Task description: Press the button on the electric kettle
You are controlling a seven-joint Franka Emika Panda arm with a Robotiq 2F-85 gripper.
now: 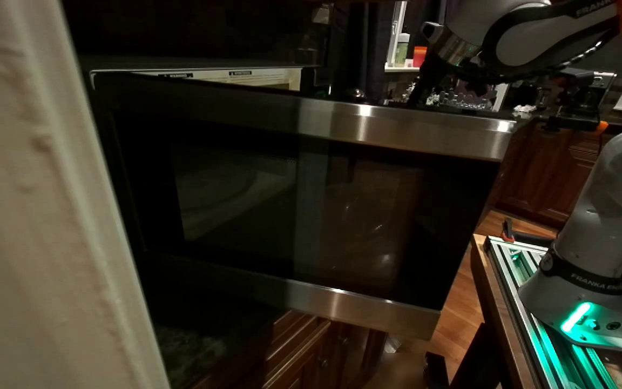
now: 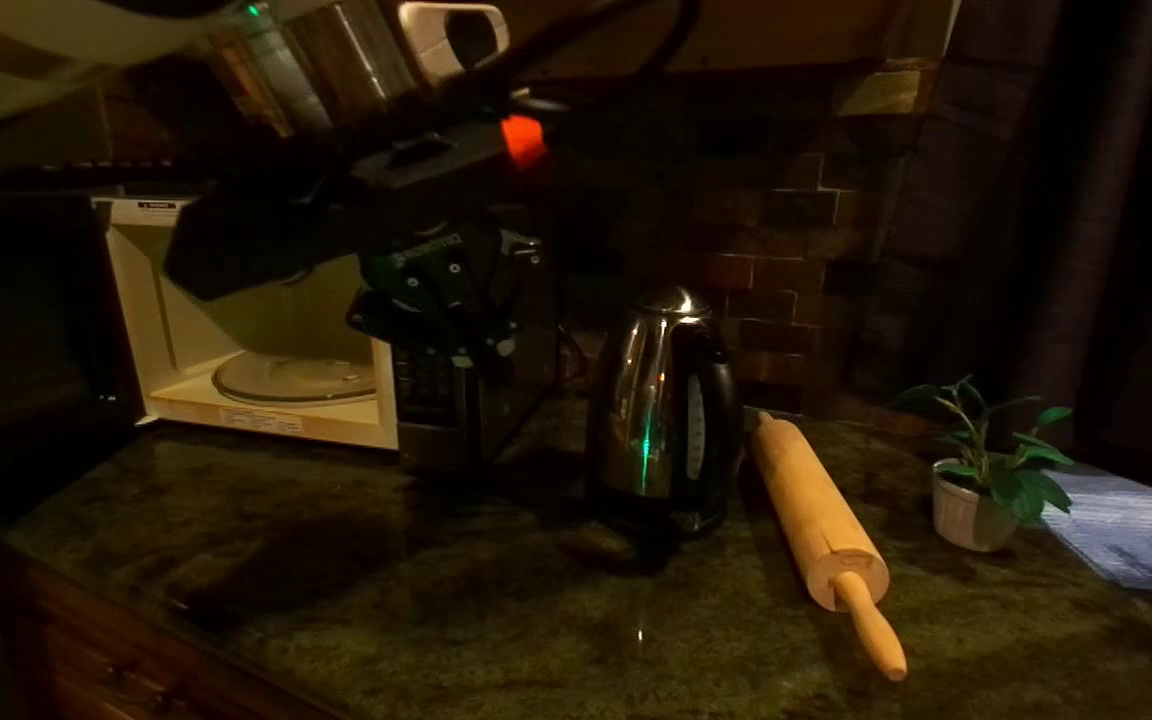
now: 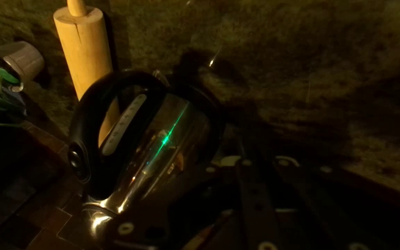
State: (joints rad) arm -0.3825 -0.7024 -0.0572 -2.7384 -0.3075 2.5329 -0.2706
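The electric kettle (image 2: 641, 420) is shiny steel with a black handle and stands upright on the dark counter. It fills the left middle of the wrist view (image 3: 172, 139). A glossy dark oval button (image 3: 76, 160) sits at the top of its handle. A shiny dome (image 1: 356, 94) behind the microwave door in an exterior view looks like its lid. My gripper (image 2: 484, 375) hangs left of the kettle there, before the microwave's control panel, apart from it. In the wrist view the dark fingers (image 3: 252, 142) stand close together and look shut, with nothing seen between them.
The microwave (image 2: 256, 425) stands left of the kettle, its door (image 1: 300, 216) wide open. A wooden rolling pin (image 2: 816, 510) lies right of the kettle. A potted plant (image 2: 976, 510) and a light cloth (image 2: 1136, 530) are farther right. A tiled wall (image 2: 796, 240) rises behind.
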